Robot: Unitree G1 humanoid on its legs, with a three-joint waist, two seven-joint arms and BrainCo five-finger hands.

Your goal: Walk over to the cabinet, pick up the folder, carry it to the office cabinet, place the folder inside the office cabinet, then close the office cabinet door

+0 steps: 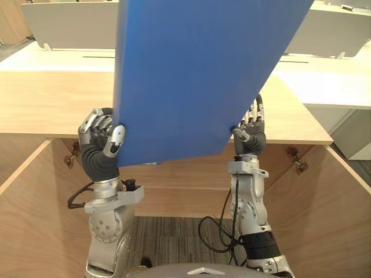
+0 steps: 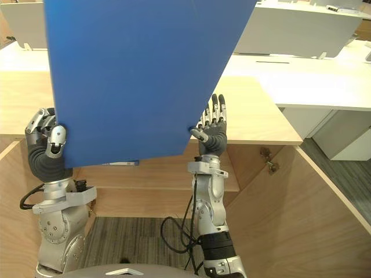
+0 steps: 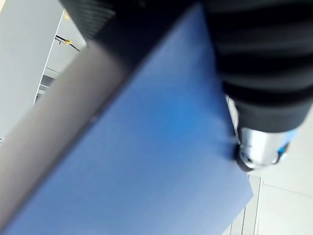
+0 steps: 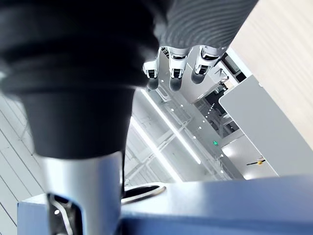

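Observation:
A large blue folder (image 1: 191, 75) is held upright in front of me, tilted slightly, above the open wooden cabinet (image 1: 52, 98). My left hand (image 1: 101, 136) is shut on the folder's lower left corner, its thumb on the near face and its fingers curled behind. My right hand (image 1: 250, 130) stands at the folder's lower right corner with straight fingers pointing up and the thumb touching the edge. In the left wrist view the folder (image 3: 146, 161) runs past the dark hand cover (image 3: 259, 63). The right wrist view has straight fingers (image 4: 173, 73) above the folder's edge (image 4: 220, 205).
The cabinet's two doors stand wide open: the left door (image 1: 29, 214) and the right door (image 1: 324, 214) flank my arms. A shelf (image 1: 185, 174) lies inside, with a small flat item (image 2: 122, 163) on it. White desks (image 1: 330, 81) stand behind the cabinet.

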